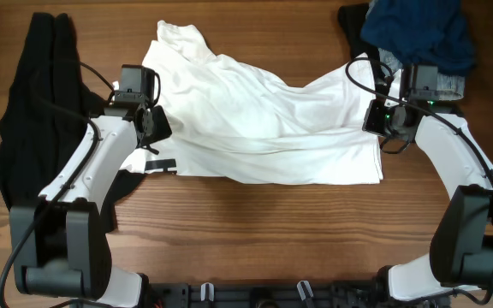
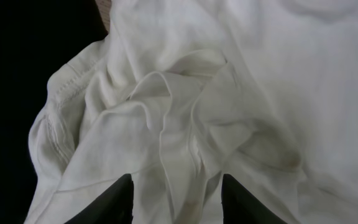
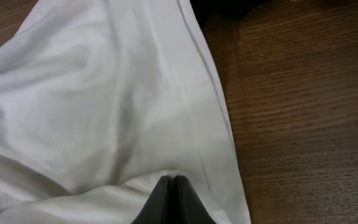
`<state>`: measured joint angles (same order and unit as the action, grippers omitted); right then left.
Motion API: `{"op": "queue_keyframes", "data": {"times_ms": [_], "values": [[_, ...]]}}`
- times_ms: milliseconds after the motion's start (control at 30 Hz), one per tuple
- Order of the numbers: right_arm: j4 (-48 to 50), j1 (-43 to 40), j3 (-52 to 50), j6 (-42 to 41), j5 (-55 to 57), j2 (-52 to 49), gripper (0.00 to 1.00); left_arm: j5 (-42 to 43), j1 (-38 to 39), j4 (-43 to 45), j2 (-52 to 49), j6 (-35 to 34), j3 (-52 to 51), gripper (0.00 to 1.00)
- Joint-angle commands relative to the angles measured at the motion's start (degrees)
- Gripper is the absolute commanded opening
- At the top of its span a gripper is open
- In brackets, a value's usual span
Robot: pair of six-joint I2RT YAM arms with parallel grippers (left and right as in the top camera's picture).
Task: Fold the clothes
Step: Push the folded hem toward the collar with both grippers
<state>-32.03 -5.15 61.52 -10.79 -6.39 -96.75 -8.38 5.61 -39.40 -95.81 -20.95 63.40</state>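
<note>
1. The left arm (image 1: pixel 92 162) reaches forward from the near-left corner. It places the left gripper (image 1: pixel 151 120) over the left edge of the white T-shirt (image 1: pixel 264 128).
2. The left jaws stand well apart. In the wrist view a raised ridge of bunched white fabric lies between the two fingers (image 2: pixel 120 199) (no grip is visible).
3. The right arm (image 1: pixel 452 150) reaches forward from the near-right corner. It sets the right gripper (image 1: pixel 382 120) at the shirt's right edge.
4. The right jaws are closed tip to tip on a fold of the white fabric, just inside the hem. Creases run toward the pinch point.
5. The shirt lies crumpled across the table (image 1: pixel 255 231) centre. Its near edge is straight; a black striped print (image 1: pixel 157 167) shows at the near-left corner.
6. A black garment (image 1: pixel 37 111) lies just left of the shirt, under the left arm. A blue garment (image 1: pixel 418 30) sits heaped at the far-right corner.
7. Bare wood lies along the near edge and right of the hem.
</note>
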Motion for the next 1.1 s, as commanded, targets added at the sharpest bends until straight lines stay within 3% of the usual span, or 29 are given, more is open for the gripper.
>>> {"op": "queue_keyframes", "data": {"times_ms": [0,133,333,467,667,1067], "values": [[0.3,-0.2,1.0,0.3,-1.0,-0.4,0.04,1.3,-0.3,1.5,-0.8,1.3,0.6,0.42],[0.3,-0.2,1.0,0.2,-1.1,-0.4,0.04,3.0,-0.2,2.1,-1.9,1.3,0.3,0.35],[0.2,-0.2,1.0,0.2,-1.1,-0.4,0.04,3.0,-0.2,2.4,-5.9,1.2,0.3,0.34],[0.3,-0.2,1.0,0.3,-1.1,-0.4,0.04,3.0,-0.2,5.9,-5.8,1.3,0.4,0.04],[0.1,-0.2,1.0,0.3,-1.1,-0.4,0.04,2.9,-0.3,8.0,-5.0,1.3,6.9,0.04],[0.9,-0.2,1.0,0.2,2.3,-0.5,0.04,-1.0,-2.6,4.6,-5.7,1.3,6.5,0.04]]}}
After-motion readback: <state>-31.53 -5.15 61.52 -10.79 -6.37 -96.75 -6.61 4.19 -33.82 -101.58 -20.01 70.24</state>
